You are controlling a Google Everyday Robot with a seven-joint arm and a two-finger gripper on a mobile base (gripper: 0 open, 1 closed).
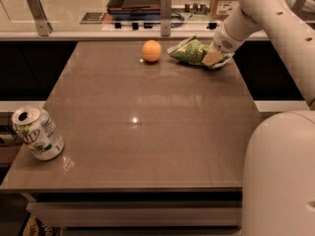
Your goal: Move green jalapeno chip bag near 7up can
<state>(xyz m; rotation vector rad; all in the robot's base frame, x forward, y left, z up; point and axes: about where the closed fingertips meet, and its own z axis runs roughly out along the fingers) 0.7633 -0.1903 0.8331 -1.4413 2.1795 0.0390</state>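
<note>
While gripper [212, 58] pinches green jalapeno chip bag [189, 52] far-right | brown table [147, 132] | 7up can [37, 133] near-left corner | counter [64, 33] behind

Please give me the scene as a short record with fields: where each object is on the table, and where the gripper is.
gripper: at the bag's right end, far right part of the table
green jalapeno chip bag: far edge, right of the orange
orange: far edge, about mid-width
7up can: near left corner, across the table from the bag
</note>
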